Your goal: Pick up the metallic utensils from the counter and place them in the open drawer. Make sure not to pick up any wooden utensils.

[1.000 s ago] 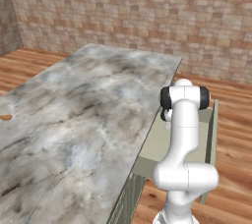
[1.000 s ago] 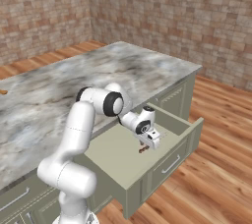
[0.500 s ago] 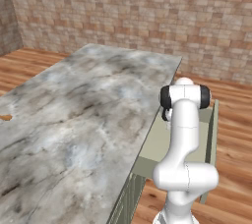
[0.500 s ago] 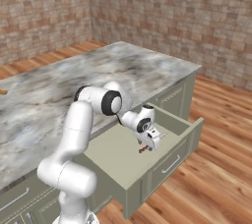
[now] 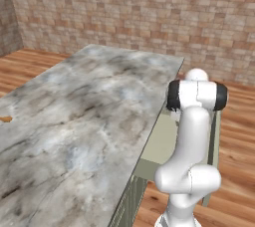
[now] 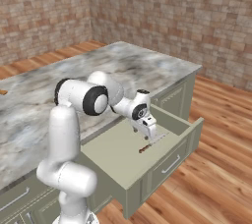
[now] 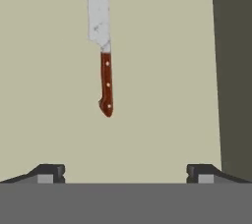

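I saw the marbled tabletop (image 5: 84, 116) above the open drawer (image 6: 170, 156). My gripper (image 6: 153, 137) hung over the drawer floor with its fingers (image 7: 47, 173) spread wide, holding nothing. The red-handled knife (image 7: 104, 66) lay flat inside the drawer, beneath it.

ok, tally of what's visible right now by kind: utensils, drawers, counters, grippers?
Metal utensils: 1, the red-brown-handled knife lying on the floor of the drawer
Open drawers: 1, the drawer
Counters: 1, the counter
Grippers: 1, the gripper, open above the knife
Total: 4
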{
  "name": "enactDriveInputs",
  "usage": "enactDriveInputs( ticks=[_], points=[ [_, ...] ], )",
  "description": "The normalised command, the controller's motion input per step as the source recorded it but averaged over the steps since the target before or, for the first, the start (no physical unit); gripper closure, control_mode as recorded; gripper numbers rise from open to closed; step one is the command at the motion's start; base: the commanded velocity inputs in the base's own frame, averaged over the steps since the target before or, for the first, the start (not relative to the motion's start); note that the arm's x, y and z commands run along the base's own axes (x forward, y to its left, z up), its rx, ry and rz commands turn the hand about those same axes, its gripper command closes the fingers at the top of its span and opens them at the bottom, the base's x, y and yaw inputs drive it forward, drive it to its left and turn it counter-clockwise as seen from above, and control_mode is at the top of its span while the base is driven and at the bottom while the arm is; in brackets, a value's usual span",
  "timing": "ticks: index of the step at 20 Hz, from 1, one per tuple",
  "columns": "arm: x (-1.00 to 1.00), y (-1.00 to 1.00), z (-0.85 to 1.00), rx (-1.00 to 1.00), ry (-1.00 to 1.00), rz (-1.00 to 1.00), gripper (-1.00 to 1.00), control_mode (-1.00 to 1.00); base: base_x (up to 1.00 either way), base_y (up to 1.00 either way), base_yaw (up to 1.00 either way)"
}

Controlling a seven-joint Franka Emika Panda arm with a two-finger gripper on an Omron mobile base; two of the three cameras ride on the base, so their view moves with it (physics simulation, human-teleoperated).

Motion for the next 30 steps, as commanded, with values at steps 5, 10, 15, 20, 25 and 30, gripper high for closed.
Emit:
enactDriveInputs(
  ticks=[5, 10, 15, 20, 25, 30],
  points=[
    [-0.38, 0.37, 1.00, -0.01, -0.24, 0.00, -1.00, -1.00, 0.00, 0.00, 0.00],
    [-0.49, 0.31, 1.00, -0.09, -0.22, 0.01, -1.00, -1.00, 0.00, 0.00, 0.00],
    [-0.38, 0.04, 1.00, -0.11, 0.00, 0.01, -1.00, -1.00, 0.00, 0.00, 0.00],
    [-0.01, 0.00, 1.00, 0.00, 0.11, 0.00, -1.00, -1.00, 0.00, 0.00, 0.00],
    [0.00, 0.00, 1.00, 0.10, 0.06, -0.01, -1.00, -1.00, 0.00, 0.00, 0.00],
    [-0.10, 0.04, 0.89, 0.20, 0.04, 0.00, -1.00, -1.00, 0.00, 0.00, 0.00]
  ],
)
